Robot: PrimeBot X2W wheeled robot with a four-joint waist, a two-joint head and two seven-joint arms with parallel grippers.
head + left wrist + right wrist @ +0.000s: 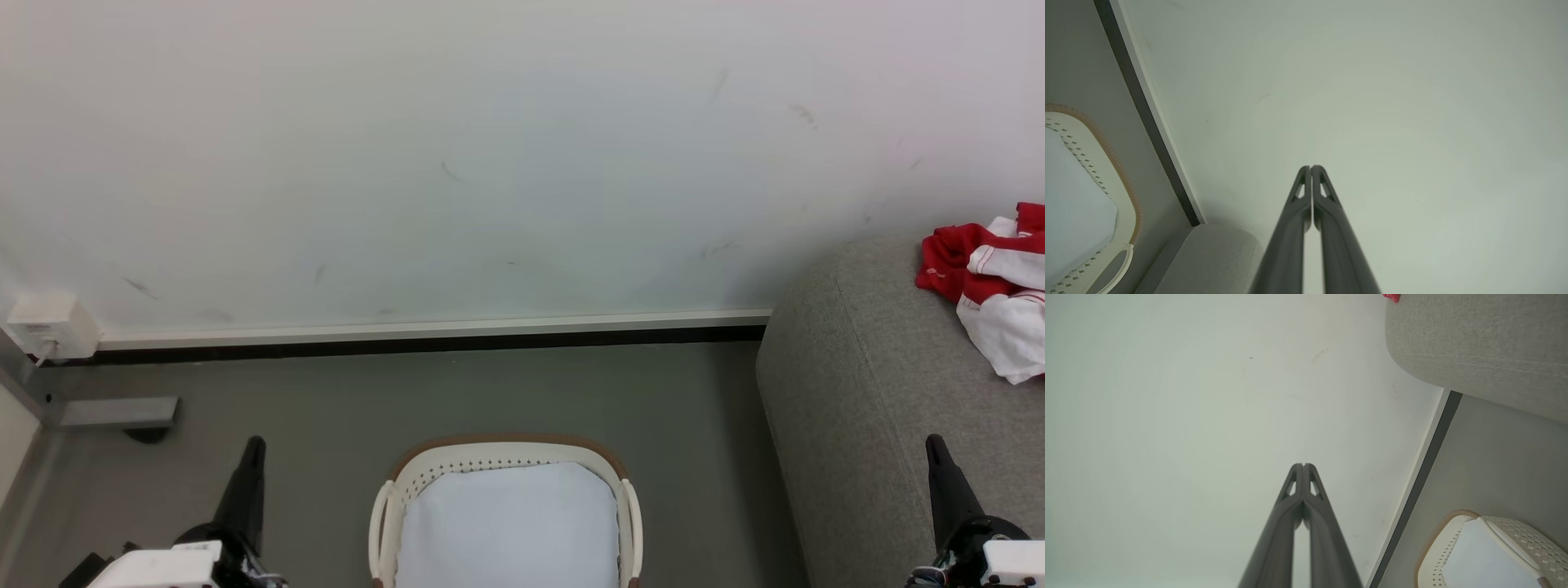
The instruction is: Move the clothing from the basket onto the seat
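Red and white soft sportswear clothing (992, 278) with thin stripe trim, cut off by the head view's right edge; lies crumpled on top of the large grey woven-fabric seat (865, 392), itself cropped at right and bottom; no more than a red scrap at the top edge of the right wrist view. Oval cream-white perforated plastic basket (506, 447) with brown rim, near half hidden below the frame; holds a plain white liner (506, 523); stands on the grey floor (326, 392) just left of the seat. Clothing well ahead and to the right of the right gripper (933, 445); well apart from the left gripper (253, 447). Both pincers clenched, long dark fingers pressed together, grasping nothing; pointing up toward the scuffed white wall (490, 163), one on either side of the basket, clear of it; pale wrists barely showing at the bottom edge.
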